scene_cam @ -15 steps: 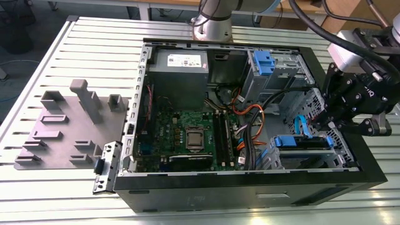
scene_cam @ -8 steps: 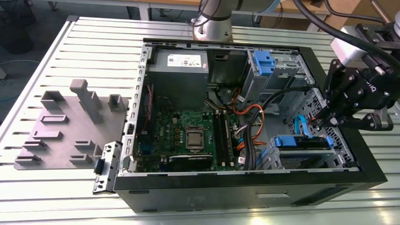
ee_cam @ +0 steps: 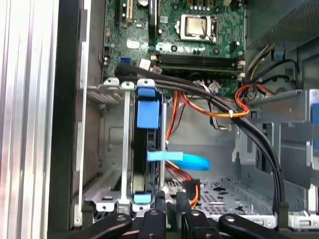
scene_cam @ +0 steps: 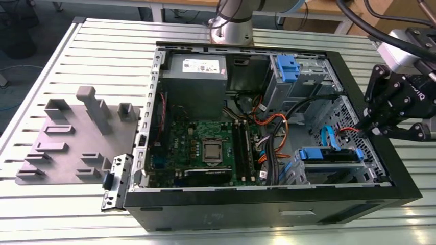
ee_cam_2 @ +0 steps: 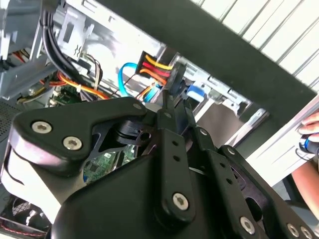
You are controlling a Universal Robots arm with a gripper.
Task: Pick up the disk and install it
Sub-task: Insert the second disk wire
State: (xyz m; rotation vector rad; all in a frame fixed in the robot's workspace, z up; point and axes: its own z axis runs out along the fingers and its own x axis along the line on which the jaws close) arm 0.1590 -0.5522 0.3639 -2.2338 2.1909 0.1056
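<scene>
The disk (scene_cam: 320,153) sits edge-up in the lower drive cage at the near corner of the open computer case, on the exterior view's right. Its blue side rail shows on top. In the first wrist view the disk (ee_cam: 147,114) stands between the cage's silver walls, with a light-blue data cable (ee_cam: 184,160) beside it. My black gripper (scene_cam: 373,131) hangs over the case's wall on the exterior view's right, just beyond the cage and apart from the disk. Its fingers (ee_cam: 159,206) are slightly open and hold nothing. In the second wrist view they point at a black power plug (ee_cam_2: 174,79).
Inside the case are a grey power-supply box (scene_cam: 196,66), a taller blue tab on a metal cage (scene_cam: 289,69), the green motherboard (scene_cam: 204,148) and loose orange and black cables (scene_cam: 272,122). A grey fixture plate (scene_cam: 75,138) lies on the slatted table. A person's hand (ee_cam_2: 309,132) is beside the case.
</scene>
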